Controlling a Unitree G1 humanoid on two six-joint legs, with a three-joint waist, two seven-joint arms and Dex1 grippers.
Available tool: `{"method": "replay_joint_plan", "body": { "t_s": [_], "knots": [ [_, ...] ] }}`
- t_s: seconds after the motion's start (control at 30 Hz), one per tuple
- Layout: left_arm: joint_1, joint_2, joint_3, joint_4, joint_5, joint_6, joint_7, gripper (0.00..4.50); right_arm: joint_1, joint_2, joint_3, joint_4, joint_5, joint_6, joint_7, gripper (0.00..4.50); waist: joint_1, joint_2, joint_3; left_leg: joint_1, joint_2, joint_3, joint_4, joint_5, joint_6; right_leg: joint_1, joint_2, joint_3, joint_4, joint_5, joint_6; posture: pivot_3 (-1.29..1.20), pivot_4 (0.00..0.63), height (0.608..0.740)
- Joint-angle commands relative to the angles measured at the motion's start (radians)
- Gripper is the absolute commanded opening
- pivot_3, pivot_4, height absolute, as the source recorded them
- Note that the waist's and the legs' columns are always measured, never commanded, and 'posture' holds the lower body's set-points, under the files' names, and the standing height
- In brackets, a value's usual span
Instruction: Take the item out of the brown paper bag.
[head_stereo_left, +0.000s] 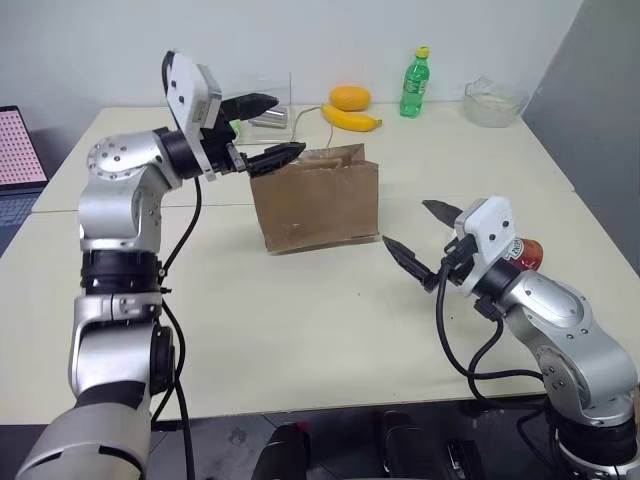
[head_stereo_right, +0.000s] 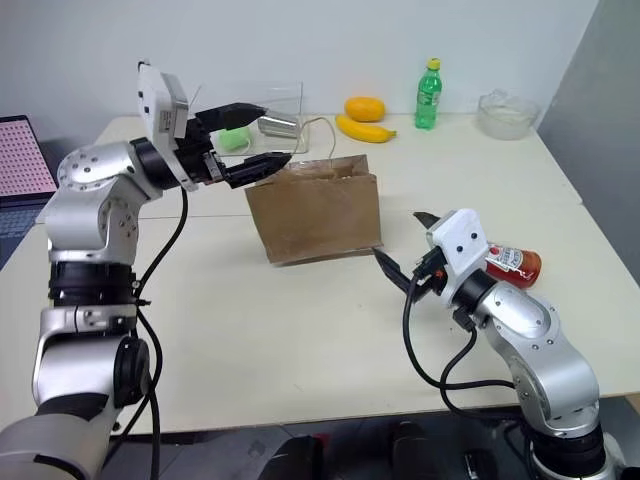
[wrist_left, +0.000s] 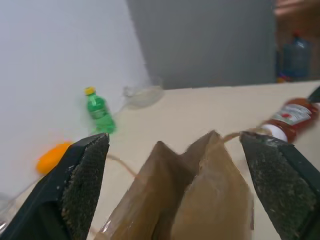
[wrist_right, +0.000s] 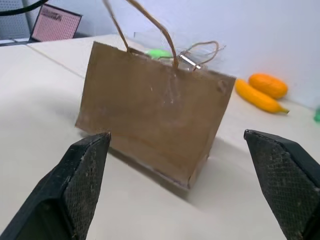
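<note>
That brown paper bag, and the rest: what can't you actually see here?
- Inside of the brown paper bag: its walls hide it in every view.
- Red bottle: in the left eye view the right arm covers most of it.
- Clear box contents: the left end effector partly blocks them.

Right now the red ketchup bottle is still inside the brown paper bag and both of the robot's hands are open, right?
Not quite. The red ketchup bottle is not in the brown paper bag; it lies on the table behind the right gripper, as the right eye view shows. The rest holds: the left gripper and the right one both have open fingers.
</note>
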Motion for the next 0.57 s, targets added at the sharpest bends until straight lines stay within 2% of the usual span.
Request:
{"method": "replay_joint_plan", "body": {
  "t_s": [0.03,0.13,0.27,0.4,0.57],
  "knots": [
    [0.264,-0.096,0.098,-0.373,-0.039,0.059,0.236,4.39,0.053,0.036,0.009,0.021,-0.048,-0.146,-0.020,4.50,-0.001,0.001,-0.001,0.000,0.001,0.001,0.000,0.000,0.000,0.000,0.000,0.001,0.000,0.000,0.000,0.00,0.150,0.740],
    [0.492,-0.157,0.109,-0.539,0.011,0.082,0.369,4.39,0.099,0.070,0.022,0.054,-0.082,-0.231,-0.036,4.50,0.003,0.000,-0.001,0.000,0.001,0.002,0.000,0.000,0.000,-0.001,0.000,0.002,0.000,0.000,0.000,0.00,0.150,0.740],
    [0.783,-0.235,0.039,-0.656,0.186,-0.019,0.528,4.39,0.161,0.121,0.028,0.113,-0.143,-0.365,-0.076,4.50,0.019,0.000,-0.002,0.003,0.001,0.003,0.000,0.000,0.000,0.001,0.001,0.001,0.001,0.001,-0.002,0.00,0.150,0.740],
    [0.870,-0.277,-0.031,-0.644,0.240,-0.098,0.578,4.39,0.199,0.151,0.027,0.146,-0.163,-0.439,-0.088,4.50,0.041,0.000,-0.002,0.013,0.000,0.003,0.000,0.000,0.000,0.014,0.001,0.000,-0.002,0.001,-0.002,0.00,0.150,0.740],
    [0.838,-0.323,-0.085,-0.517,0.264,-0.227,0.615,4.39,0.256,0.196,0.045,0.185,-0.190,-0.508,-0.113,4.50,0.046,0.000,-0.002,0.018,0.000,0.003,-0.002,-0.001,0.000,0.019,0.001,0.001,-0.005,0.000,-0.002,0.00,0.150,0.740]
  ]
}}
